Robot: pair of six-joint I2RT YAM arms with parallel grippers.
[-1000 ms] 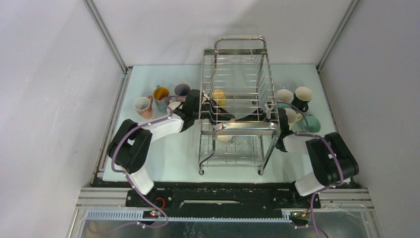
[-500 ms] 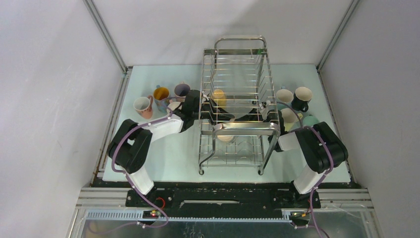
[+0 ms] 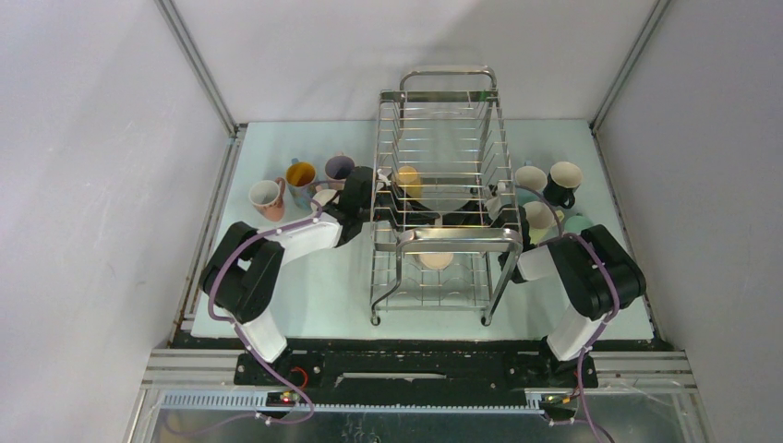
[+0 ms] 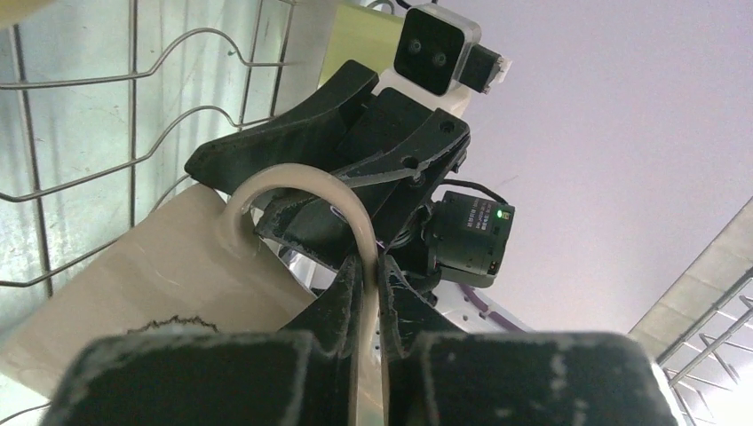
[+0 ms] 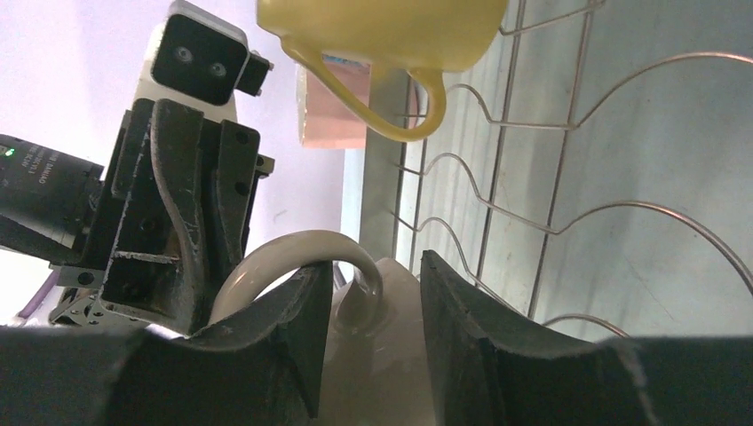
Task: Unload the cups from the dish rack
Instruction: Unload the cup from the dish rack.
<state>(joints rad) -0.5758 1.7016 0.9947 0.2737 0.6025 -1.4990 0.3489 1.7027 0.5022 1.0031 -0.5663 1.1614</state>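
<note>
The chrome dish rack (image 3: 449, 237) stands mid-table. My left gripper (image 4: 368, 266) reaches into it from the left and is shut on the thin handle (image 4: 293, 182) of a cream cup (image 4: 133, 284). My right gripper (image 5: 373, 293) reaches in from the right, open, with its jaws either side of the handle's root on the same cream cup (image 5: 391, 355). In the top view the cream cup (image 3: 435, 261) shows under the front bar. A yellow cup (image 5: 382, 31) sits in the rack above and also shows in the top view (image 3: 408, 180).
Left of the rack stand a pink cup (image 3: 266, 195), an orange cup (image 3: 300, 174) and a purple cup (image 3: 339, 168). Right of it stand a cream cup (image 3: 530, 177), a black cup (image 3: 563, 181) and a pale green cup (image 3: 580, 224). Rack wires (image 5: 550, 133) close in around both grippers.
The right arm has folded in towards the rack and its gripper has gone deeper inside. The cream cup under the front bar has shifted slightly right. The left arm has barely moved.
</note>
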